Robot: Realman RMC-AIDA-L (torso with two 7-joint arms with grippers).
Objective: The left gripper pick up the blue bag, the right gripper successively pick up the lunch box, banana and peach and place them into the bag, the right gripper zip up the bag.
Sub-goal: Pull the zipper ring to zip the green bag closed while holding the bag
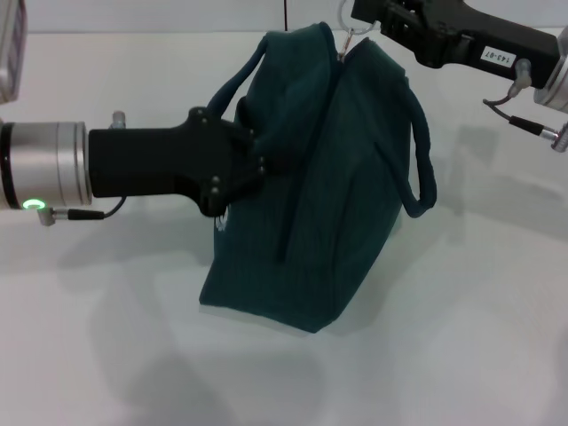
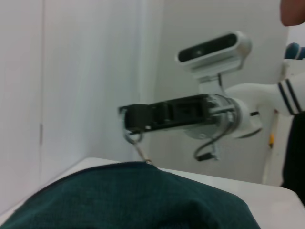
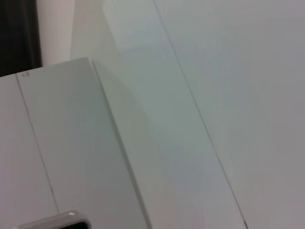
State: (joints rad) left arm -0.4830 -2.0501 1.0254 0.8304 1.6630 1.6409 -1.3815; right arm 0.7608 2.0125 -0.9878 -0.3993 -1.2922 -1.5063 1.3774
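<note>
One blue bag point(image 1: 328, 177) stands tilted on the white table point(image 1: 461, 355), its long axis running from the near base corner up and away to the zipper end at the far top, the whole body leaning toward the right gripper. The left gripper comes in level from the bag's left side and is clamped on the bag's near flank, just under the left loop handle point(image 1: 232, 84); a second handle point(image 1: 424, 169) hangs in a loop down the bag's opposite side, making two handles in all. At the bag's far top end, the right gripper point(image 1: 371, 25) reaches in from the bag's right and is pinched onto the single metal ring pull point(image 1: 353, 39) of the zipper, whose seam runs closed along the ridge of the bag. The left wrist view shows the same grip from across the bag's top: the right gripper point(image 2: 127, 125) holding the ring point(image 2: 134, 138) just above the fabric point(image 2: 133, 200). The right wrist view shows only pale wall panels point(image 3: 190, 114).
</note>
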